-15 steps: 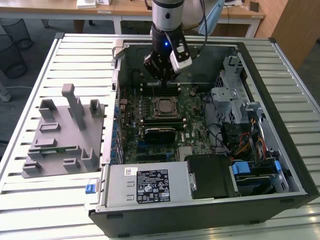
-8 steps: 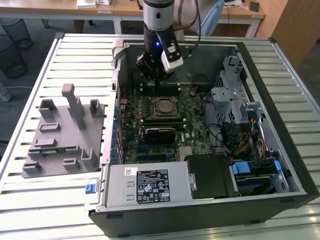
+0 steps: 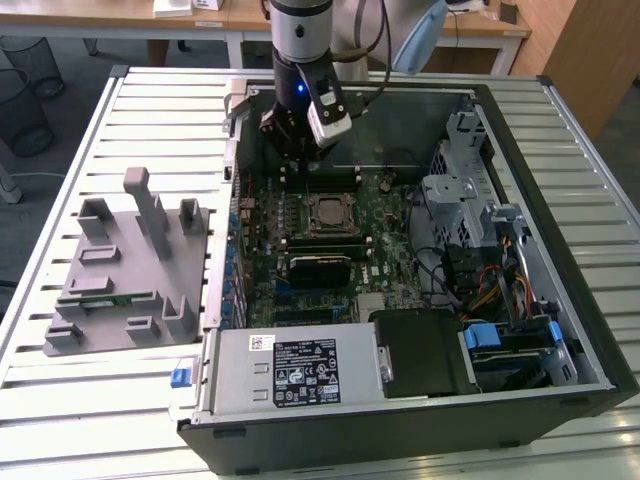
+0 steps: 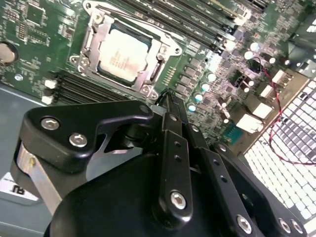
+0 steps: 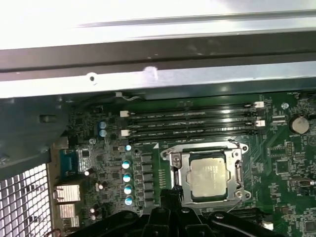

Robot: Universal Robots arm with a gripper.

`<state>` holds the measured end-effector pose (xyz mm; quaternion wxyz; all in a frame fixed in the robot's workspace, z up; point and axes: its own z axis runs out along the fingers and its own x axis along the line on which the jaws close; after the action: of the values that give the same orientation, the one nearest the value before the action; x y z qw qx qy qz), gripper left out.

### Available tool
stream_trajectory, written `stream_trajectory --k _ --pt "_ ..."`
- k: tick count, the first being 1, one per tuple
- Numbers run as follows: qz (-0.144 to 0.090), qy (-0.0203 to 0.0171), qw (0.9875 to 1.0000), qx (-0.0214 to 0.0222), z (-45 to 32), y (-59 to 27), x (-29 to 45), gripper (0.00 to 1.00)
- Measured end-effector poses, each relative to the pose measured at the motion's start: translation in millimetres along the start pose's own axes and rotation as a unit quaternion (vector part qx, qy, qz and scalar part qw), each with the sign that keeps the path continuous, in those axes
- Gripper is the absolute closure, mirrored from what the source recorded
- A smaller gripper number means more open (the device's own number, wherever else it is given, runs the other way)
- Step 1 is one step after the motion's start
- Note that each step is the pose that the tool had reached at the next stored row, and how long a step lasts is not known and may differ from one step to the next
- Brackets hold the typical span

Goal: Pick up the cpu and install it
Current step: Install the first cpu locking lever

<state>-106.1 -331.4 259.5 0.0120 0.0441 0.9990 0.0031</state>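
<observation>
And here's the cpu (image 4: pixel 123 55), a flat square chip with a pale, dull-silver metal top, lying level inside the socket frame (image 4: pixel 94 37) on the green motherboard (image 5: pixel 98 148), shiny steel bracket hugging all four edges. Faint rows of print run across its lid in the second wrist view, too washed out to read. In the exterior view it sits mid-board in the open computer case (image 3: pixel 590 330), just beside the long black memory slots (image 5: pixel 192 123). The end effector (image 4: pixel 165 98) hangs just over the board near the chip, black fingers drawn together at the tips, gripping nothing, clear of the cpu. Down front, a white label (image 3: pixel 305 370) on the grey power supply carries black text and symbols, too small to make out. On the slatted worktop (image 3: pixel 150 120) rests a grey holder tray (image 3: pixel 130 270).
</observation>
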Motion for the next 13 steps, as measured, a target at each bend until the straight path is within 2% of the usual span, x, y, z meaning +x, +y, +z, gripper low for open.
stream_trajectory --k 3,9,13 --pt "0.0 0.0001 1.0 0.0001 0.3 1.3 5.1 0.89" --pt "-0.006 0.0001 1.0 -0.0001 1.0 15.4 8.6 0.89" --pt "-0.016 0.0001 0.9999 -0.0004 1.7 19.1 11.1 0.89"
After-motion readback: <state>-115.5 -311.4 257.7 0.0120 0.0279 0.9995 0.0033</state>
